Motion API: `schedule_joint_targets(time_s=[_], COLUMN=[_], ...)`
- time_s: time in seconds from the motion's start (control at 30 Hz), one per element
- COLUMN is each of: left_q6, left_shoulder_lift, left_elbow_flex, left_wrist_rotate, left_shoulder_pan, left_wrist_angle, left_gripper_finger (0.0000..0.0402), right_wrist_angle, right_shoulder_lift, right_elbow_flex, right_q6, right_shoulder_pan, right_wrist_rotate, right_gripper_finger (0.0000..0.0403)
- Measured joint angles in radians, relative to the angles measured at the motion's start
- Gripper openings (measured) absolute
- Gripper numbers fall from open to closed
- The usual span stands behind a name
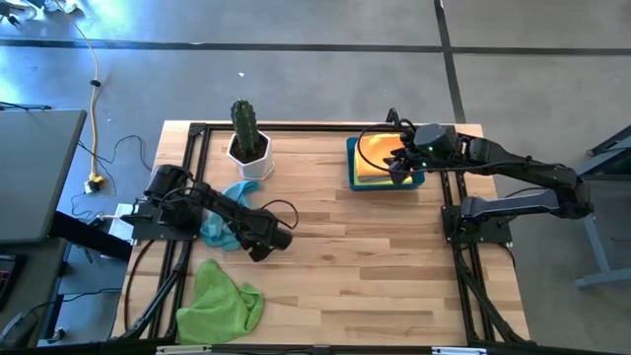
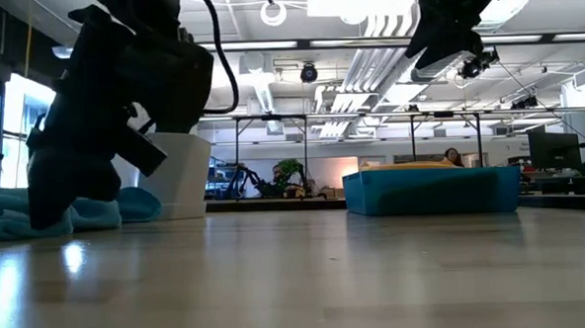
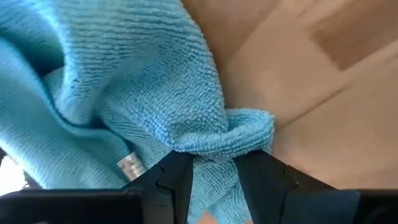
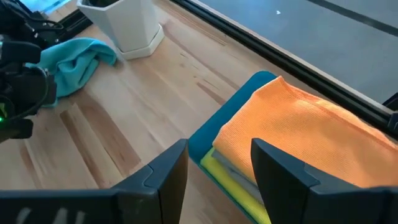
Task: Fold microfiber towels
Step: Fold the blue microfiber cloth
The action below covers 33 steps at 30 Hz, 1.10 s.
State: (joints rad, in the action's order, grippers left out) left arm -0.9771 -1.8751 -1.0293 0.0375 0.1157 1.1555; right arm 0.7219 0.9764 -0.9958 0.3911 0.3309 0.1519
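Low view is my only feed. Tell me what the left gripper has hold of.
Observer: The left gripper is pinching a bunched fold of the soft light blue microfiber towel between its fingers.
Operator: Report the right gripper.
Observer: The right gripper hangs open above the rigid blue plastic bin, holding nothing.
Operator: List the bin's contents.
Observer: A folded orange microfiber towel lies on top, and a yellow microfiber towel shows at the edge beneath it.
Operator: Name any towels left unfolded.
Observer: A crumpled lime green microfiber towel lies at the table's near left corner.
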Motion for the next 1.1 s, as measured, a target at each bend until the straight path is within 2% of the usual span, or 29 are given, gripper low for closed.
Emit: schedule_joint_targets(time_s=[0.2,0.3,0.4,0.57,0.67,0.8,0.97,1.1], left_q6=[0.038,0.046,0.074,0.22,0.237,0.225,0.222,0.185], left_shoulder_lift=[-0.001,-0.003,-0.005,-0.006,0.0,0.056,0.106,0.125], left_elbow_flex=[-0.073,-0.121,-0.142,-0.147,-0.148,-0.15,-0.147,-0.147], left_wrist_rotate=[-0.049,-0.06,-0.085,-0.211,-0.244,-0.223,-0.142,-0.054], left_shoulder_pan=[0.028,0.048,0.07,0.09,0.086,0.081,0.109,0.143], left_wrist_angle=[-0.097,-0.23,-0.464,-0.966,-1.119,-1.066,-0.829,-0.673], left_gripper_finger=[0.0115,0.0115,0.0115,0.0115,0.0115,0.0115,0.0115,0.0115], right_wrist_angle=[0.003,0.004,0.004,0.004,0.004,-0.024,-0.088,-0.21], right_shoulder_lift=[0.0,0.0,0.0,0.0,0.0,0.007,0.06,0.129], right_elbow_flex=[0.0,0.0,0.0,0.0,0.0,0.013,0.071,0.117], right_q6=[-0.029,-0.033,-0.033,-0.033,-0.018,0.017,0.028,0.004], right_shoulder_pan=[0.0,0.0,0.0,0.0,-0.006,-0.059,-0.211,-0.322], right_wrist_rotate=[0.0,-0.003,-0.003,-0.008,-0.023,-0.094,-0.103,-0.102], right_gripper_finger=[0.0169,0.0169,0.0169,0.0169,0.0169,0.0169,0.0169,0.0169])
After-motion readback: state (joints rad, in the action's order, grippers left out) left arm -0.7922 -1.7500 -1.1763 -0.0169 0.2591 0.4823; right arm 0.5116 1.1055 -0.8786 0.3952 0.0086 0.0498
